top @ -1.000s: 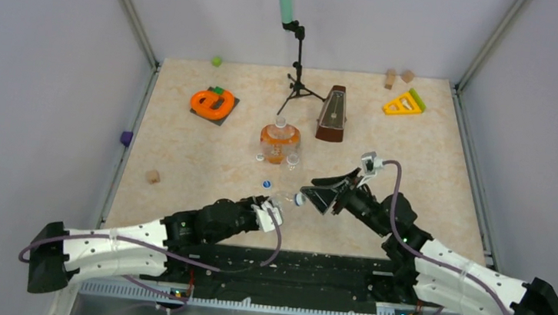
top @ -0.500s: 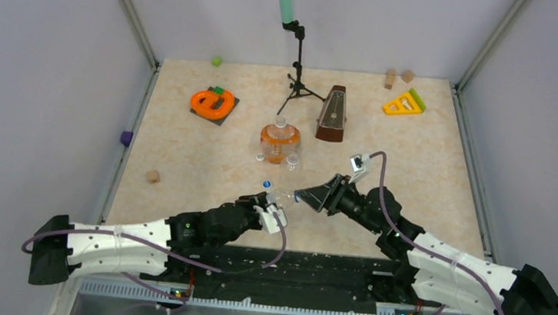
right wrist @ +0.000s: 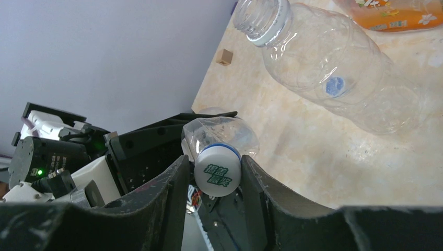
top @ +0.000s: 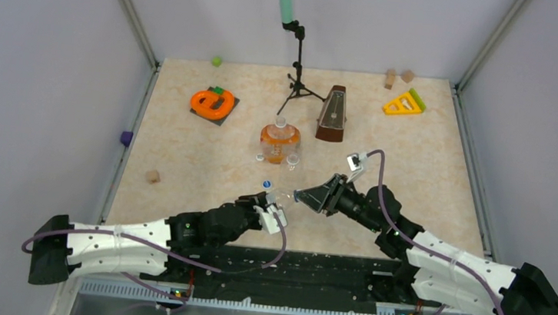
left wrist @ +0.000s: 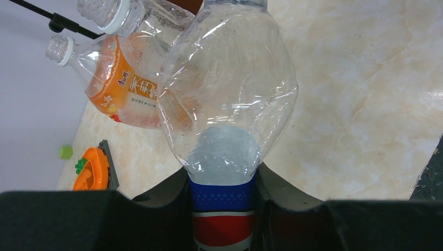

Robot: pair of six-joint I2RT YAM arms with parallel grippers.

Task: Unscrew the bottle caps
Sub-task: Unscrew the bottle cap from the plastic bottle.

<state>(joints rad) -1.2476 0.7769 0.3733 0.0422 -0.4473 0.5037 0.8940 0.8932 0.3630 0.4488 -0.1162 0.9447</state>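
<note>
My left gripper (left wrist: 222,196) is shut on the blue-and-red label of a clear bottle (left wrist: 230,83), which it holds lying above the table near the front middle (top: 284,199). The bottle's white cap (right wrist: 218,168), printed with green characters, sits between the fingers (right wrist: 172,193) of my right gripper (right wrist: 215,180), and both touch its sides. A squat orange bottle (top: 279,137) stands mid-table with its neck bare (left wrist: 57,49). Beside it stands a plain clear bottle (right wrist: 334,68), also uncapped. A small blue cap (top: 266,183) lies on the table.
A brown metronome (top: 332,115) and a black tripod stand (top: 297,78) are behind the bottles. An orange shape on a dark plate (top: 212,103) is at the back left, a yellow triangle (top: 403,103) at the back right. Small wooden blocks (top: 153,177) are scattered about.
My right gripper has moved left onto the held bottle's cap and its jaws have narrowed around it. The left arm shifted slightly and then stayed still.
</note>
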